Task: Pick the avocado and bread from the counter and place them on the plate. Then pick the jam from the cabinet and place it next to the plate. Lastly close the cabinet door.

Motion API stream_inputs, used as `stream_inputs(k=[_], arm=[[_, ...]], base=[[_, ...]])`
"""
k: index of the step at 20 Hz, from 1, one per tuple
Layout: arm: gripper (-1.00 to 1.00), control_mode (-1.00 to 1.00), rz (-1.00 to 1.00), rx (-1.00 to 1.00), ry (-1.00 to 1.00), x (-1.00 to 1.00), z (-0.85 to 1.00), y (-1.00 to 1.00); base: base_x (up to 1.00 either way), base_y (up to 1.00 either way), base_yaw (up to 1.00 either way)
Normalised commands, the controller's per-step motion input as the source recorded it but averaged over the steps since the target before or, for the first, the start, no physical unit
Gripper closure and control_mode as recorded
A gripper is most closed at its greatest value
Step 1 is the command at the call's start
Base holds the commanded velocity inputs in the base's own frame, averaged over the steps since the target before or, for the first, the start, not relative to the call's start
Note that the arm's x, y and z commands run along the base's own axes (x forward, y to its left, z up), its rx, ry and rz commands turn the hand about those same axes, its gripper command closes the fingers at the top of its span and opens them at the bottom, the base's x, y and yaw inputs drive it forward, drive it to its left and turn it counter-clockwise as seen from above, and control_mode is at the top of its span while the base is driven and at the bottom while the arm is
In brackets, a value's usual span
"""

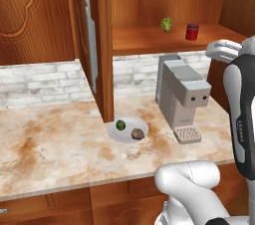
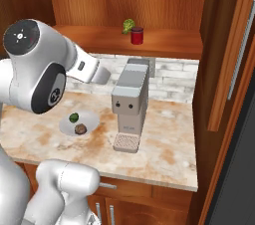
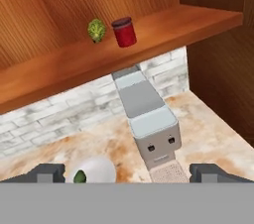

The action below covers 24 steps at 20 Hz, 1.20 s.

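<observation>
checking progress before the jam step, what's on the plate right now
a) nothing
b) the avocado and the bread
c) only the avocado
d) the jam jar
b: in the left base view the plate holds both the avocado and the bread, while the jam jar stands on the cabinet shelf.

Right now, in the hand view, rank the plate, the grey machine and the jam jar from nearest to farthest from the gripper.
Measured from the open gripper:
1. The plate, low on the counter, by the left fingertip.
2. The grey machine, standing mid-counter, straight ahead; its drip tray sits about as near as the plate, too close to call.
3. The jam, up on the cabinet shelf, beside a green leafy item.
</observation>
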Motion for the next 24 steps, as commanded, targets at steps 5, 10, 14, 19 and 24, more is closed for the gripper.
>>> stream_inputs(k=[5,10,14,19,24], arm=[[-1.00,-1.00,0.00,-0.05,0.00,0.06,0.23,-0.13],[-1.00,-1.00,0.02,-0.08,0.00,0.20,0.11,-0.09],[-1.00,-1.00,0.04,-0.06,0.00,0.27,0.02,-0.09],[-1.00,-1.00,0.07,-0.05,0.00,0.31,0.00,-0.11],[-1.00,-1.00,0.06,-0.06,0.00,0.26,0.00,-0.07]], base=[[0.00,0.00,0.00],[0.00,0.00,0.00],[0.00,0.00,0.00],[0.00,0.00,0.00],[0.00,0.00,0.00]])
